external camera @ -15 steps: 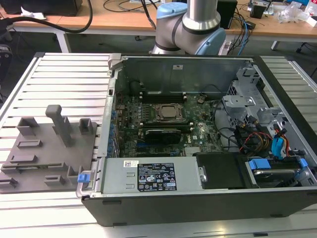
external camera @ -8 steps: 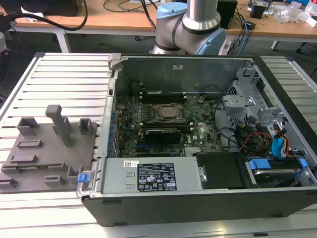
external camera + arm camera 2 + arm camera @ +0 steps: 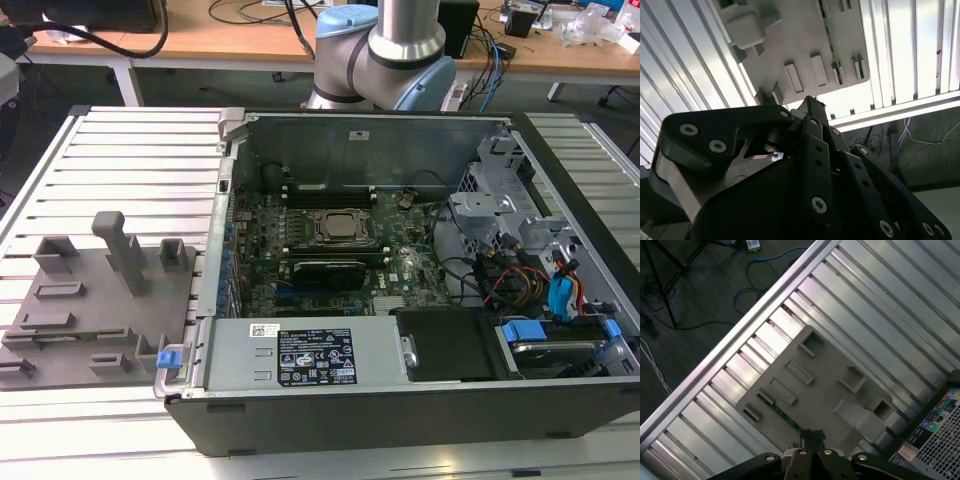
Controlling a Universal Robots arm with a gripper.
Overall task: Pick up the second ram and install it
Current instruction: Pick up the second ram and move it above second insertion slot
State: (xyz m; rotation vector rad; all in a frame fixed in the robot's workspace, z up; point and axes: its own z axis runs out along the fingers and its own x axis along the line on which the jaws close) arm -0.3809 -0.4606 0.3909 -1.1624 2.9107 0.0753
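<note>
Hovering above the grey fixture [image 3: 830, 390] with gripper [image 3: 812, 434] jaws apparently closed on nothing, second ram [image 3: 783, 415] seemingly not yet lifted from its slot, installation all left.

Silver arm tube [image 3: 410, 20], pale-blue joint caps [image 3: 345, 35], black screw-studded pincer [image 3: 812, 437]

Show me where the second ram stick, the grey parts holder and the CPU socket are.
second ram [image 3: 784, 416]: first wrist view, on its green edge in the holder's slot.
grey parts holder [image 3: 825, 387]: first wrist view, on its bare flat top.
CPU socket [image 3: 336, 228]: exterior view, on its metal-framed centre.
</note>
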